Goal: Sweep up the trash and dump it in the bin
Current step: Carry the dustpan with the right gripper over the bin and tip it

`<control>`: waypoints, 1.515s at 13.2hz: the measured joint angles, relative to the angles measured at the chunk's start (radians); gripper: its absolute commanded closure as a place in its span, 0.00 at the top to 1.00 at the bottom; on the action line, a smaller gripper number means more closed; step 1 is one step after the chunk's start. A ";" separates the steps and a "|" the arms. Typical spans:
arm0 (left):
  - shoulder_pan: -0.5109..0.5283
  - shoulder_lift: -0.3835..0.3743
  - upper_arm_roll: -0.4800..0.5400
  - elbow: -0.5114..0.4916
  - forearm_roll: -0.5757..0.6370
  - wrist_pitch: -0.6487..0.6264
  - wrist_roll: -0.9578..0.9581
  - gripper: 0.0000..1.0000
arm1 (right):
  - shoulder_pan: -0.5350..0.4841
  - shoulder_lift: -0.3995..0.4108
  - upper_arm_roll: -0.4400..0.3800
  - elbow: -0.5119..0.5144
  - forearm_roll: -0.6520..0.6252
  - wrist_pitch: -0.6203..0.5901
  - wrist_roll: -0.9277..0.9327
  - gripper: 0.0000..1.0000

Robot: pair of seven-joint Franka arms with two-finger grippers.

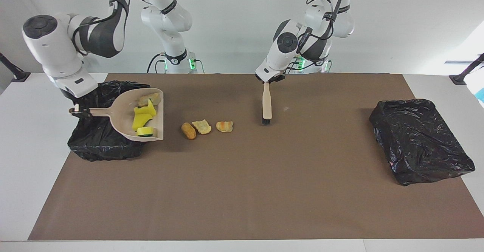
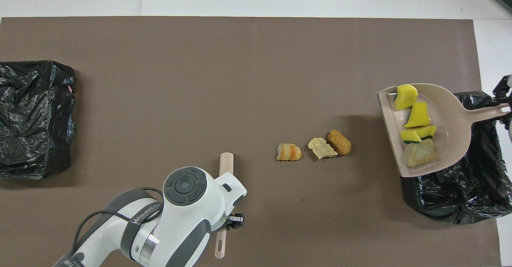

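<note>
A: Where's the trash?

B: Split in two lots. Three lumps lie on the brown mat (image 1: 242,191) of the desk (image 1: 22,138): a brown piece (image 1: 188,130), a pale tan piece (image 1: 202,126) touching it, and an orange-striped piece (image 1: 224,126) a little apart. They form a short row running along the desk's length, between the two claws.

A: And the other lot?

B: In the dustpan (image 1: 157,129): three yellow chunks (image 1: 144,118) and one tan piece (image 1: 149,99), strung in a line along its open lip, across the handle's axis.

A: Who has the dustpan?

B: The right claw (image 1: 77,110), clenched on the tip of the handle. The handle runs along the desk's length, and the pan's open mouth faces the row of loose lumps. The pan is raised, over the black-lined bin (image 1: 100,148) at the right arm's end of the desk, with its lip reaching out past the bin's edge toward the lumps.

A: The left claw?

B: The left claw (image 1: 269,80) grips the brush (image 1: 267,104) by the upper part of its handle. The brush's long axis points away from the robots, bristles at the lower tip, down at the mat. The orange-striped piece is the lump closest to it.

A: Anything else?

B: A second black-bagged bin (image 1: 419,140) sits at the left arm's end of the desk, well apart from both claws
</note>
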 measured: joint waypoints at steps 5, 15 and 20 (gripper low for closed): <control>-0.035 -0.001 0.002 -0.011 0.000 0.012 -0.067 0.00 | -0.183 -0.098 -0.005 -0.167 -0.078 0.210 -0.106 0.00; -0.035 -0.001 0.006 -0.071 0.000 0.075 -0.073 1.00 | -0.027 -0.246 0.019 -0.307 -0.640 0.087 0.411 0.00; -0.008 -0.005 0.026 -0.044 0.001 0.076 -0.078 1.00 | -0.046 -0.284 0.012 -0.307 -0.766 0.060 0.423 0.00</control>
